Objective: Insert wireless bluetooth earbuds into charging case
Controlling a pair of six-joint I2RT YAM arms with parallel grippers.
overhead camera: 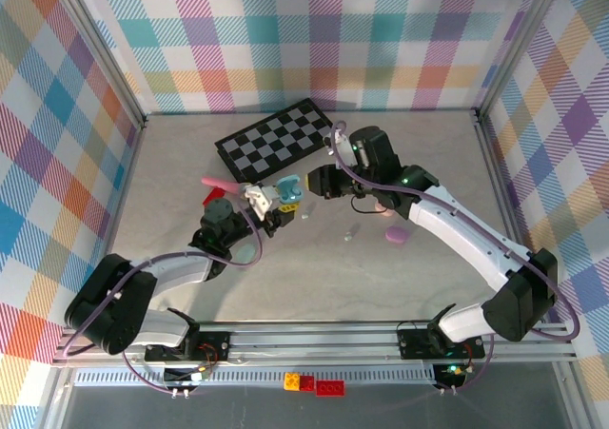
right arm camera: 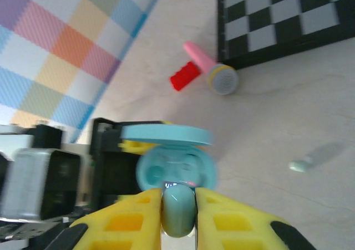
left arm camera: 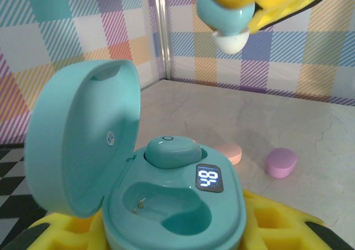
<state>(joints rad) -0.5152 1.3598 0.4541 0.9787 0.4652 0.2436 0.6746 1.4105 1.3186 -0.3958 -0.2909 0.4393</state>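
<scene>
**Teal bud held over its open case**

The pale marbled worktop (overhead camera: 428, 163) carries a black-and-grey checkered board (overhead camera: 276, 139) at the back. In front of it the two arms meet near the middle.

The left gripper (overhead camera: 281, 201) has its yellow foam pads closed on the base of a teal oval plastic charging case (left arm camera: 177, 222). The case's lid (left arm camera: 77, 139) stands swung open.

The right gripper (right arm camera: 178, 197) is pinched tight on a teal plastic earbud with a white tip (left arm camera: 224, 17). It holds the bud over the case and clear of it.

A purple oval pebble-like case (overhead camera: 396, 235) and a pink oval pebble-like case (left arm camera: 230, 152) lie near each other on the worktop, under the right arm's reach.

Off to the left of the board's near edge, a pink toy microphone with a grey head (right arm camera: 211, 70) lies just beside a red plastic brick (right arm camera: 186, 75).

Inside the held case, a second teal earbud (left arm camera: 172, 150) sits in the far socket, next to a small lit display (left arm camera: 209, 178). The near socket (left arm camera: 166, 205) gapes open below the raised bud.

A pale greenish earbud (right arm camera: 299, 165) lies loose on the worktop, well apart from the teal case.
</scene>
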